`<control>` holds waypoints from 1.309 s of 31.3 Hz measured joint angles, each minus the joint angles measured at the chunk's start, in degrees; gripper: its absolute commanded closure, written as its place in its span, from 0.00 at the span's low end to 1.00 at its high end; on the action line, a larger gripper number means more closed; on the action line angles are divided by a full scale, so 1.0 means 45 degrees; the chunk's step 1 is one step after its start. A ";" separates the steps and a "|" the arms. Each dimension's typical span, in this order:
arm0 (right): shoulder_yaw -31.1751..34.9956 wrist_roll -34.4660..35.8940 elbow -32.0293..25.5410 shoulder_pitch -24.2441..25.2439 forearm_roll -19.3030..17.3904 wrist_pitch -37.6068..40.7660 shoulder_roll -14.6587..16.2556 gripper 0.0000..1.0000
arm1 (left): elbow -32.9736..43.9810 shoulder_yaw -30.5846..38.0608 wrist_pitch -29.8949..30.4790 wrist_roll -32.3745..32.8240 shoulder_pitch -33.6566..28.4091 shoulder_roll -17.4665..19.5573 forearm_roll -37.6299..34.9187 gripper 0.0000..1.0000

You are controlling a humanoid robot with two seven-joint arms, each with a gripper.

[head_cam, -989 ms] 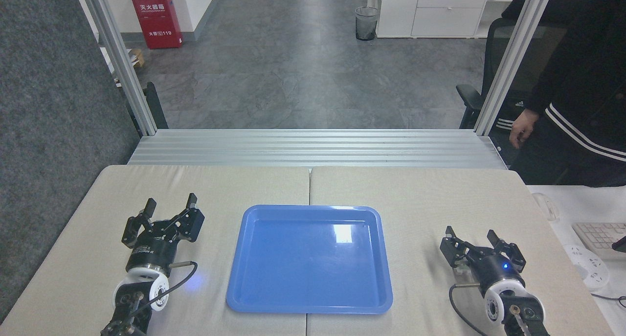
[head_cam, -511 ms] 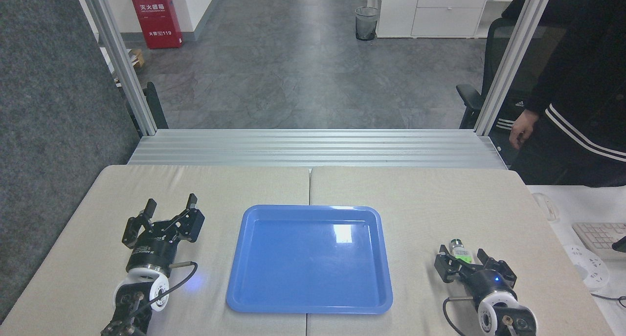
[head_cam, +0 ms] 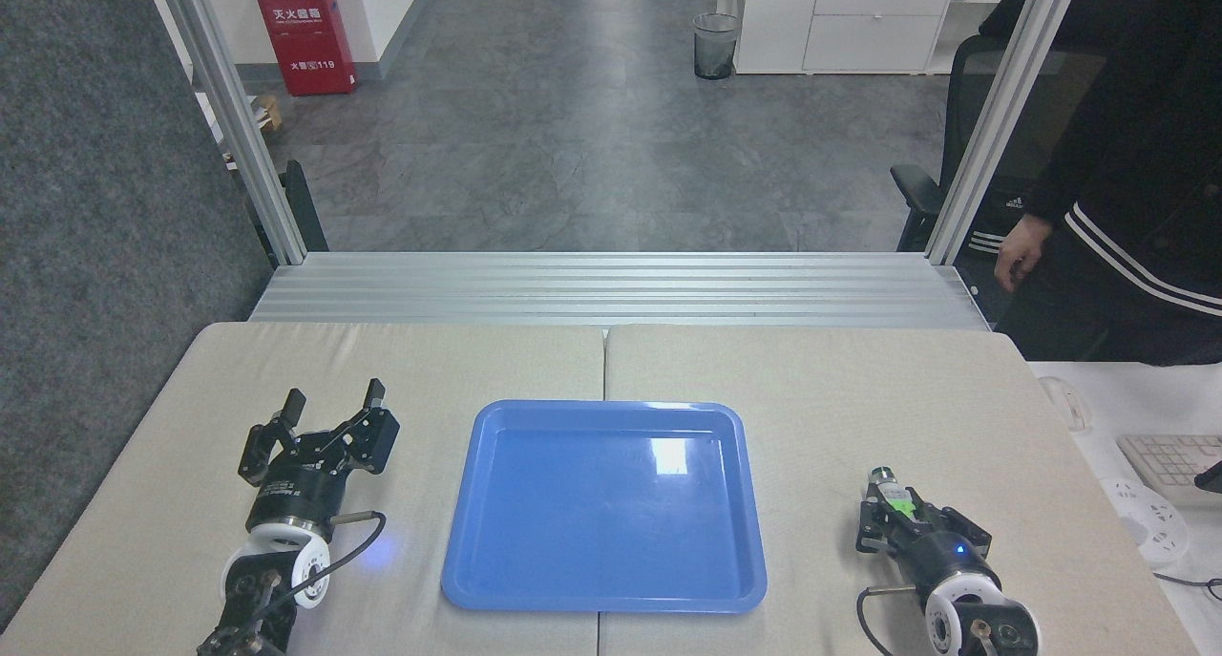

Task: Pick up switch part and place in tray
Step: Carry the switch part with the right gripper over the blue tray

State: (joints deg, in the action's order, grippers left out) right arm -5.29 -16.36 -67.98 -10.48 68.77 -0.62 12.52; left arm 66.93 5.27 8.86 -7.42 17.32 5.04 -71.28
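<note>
Beige padded table, empty tray: grasp made, transfer left.
From the head view, my right gripper has its jaws clamped on the switch part; my left gripper sits jaws apart, idle.

The tray is glossy blue on a beige table. Right of the tray, the switch part shows bright green, white and silver-grey. Both grippers are black.
</note>
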 measured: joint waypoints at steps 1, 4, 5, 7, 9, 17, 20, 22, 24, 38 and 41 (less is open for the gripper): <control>-0.0008 -0.0035 0.0006 -0.0009 0.0011 0.0000 -0.0004 0.85 | -0.0003 0.0000 0.0000 0.0000 0.0000 0.0000 0.0000 0.00; -0.0009 -0.0110 0.0024 -0.0045 0.0027 0.0001 -0.0020 0.93 | -0.0005 0.0000 0.0000 0.0000 -0.0001 0.0000 0.0000 0.00; -0.0002 -0.0133 0.0024 -0.0068 0.0024 0.0001 -0.0024 0.94 | -0.0007 0.0000 0.0000 0.0000 0.0000 0.0000 0.0000 0.00; 0.0021 -0.0197 -0.0008 -0.0150 -0.0005 0.0002 -0.0027 0.95 | -0.0008 0.0000 0.0000 0.0000 0.0000 0.0000 0.0000 0.00; 0.0102 -0.0215 -0.0078 -0.0264 -0.0044 0.0009 -0.0037 0.95 | -0.0009 0.0000 0.0000 0.0000 0.0001 0.0000 0.0000 0.00; 0.0507 -0.0084 -0.0671 -0.0986 -0.0186 -0.0052 -0.0100 1.00 | -0.0009 0.0000 0.0000 0.0000 0.0008 0.0002 0.0000 0.00; 0.0540 -0.0076 -0.1006 -0.1165 -0.0159 -0.0107 -0.0270 1.00 | -0.0010 0.0000 0.0000 0.0000 0.0015 0.0002 0.0000 0.00; 0.0436 -0.0093 -0.1267 -0.1225 -0.0045 -0.0222 -0.0468 1.00 | -0.0010 0.0000 0.0000 0.0000 0.0017 -0.0004 0.0000 0.00; 0.0259 -0.0100 -0.1566 -0.1267 0.0142 -0.0478 -0.0652 1.00 | -0.0010 0.0000 0.0000 -0.0002 0.0020 -0.0015 0.0000 0.00; -0.1984 -0.0166 -0.3068 -0.0728 0.1527 -0.1306 -0.1987 1.00 | 0.0003 0.0000 0.0000 -0.0002 0.0009 -0.0051 0.0000 0.00; -0.2464 -0.0167 -0.3090 -0.0568 0.1709 -0.1301 -0.2182 1.00 | 0.0007 0.0000 0.0000 -0.0003 0.0007 -0.0057 0.0000 0.00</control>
State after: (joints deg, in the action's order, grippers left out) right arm -16.38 -17.11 -81.89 -13.04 76.46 -6.47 2.70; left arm 66.96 5.27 8.86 -7.43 17.35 4.78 -71.28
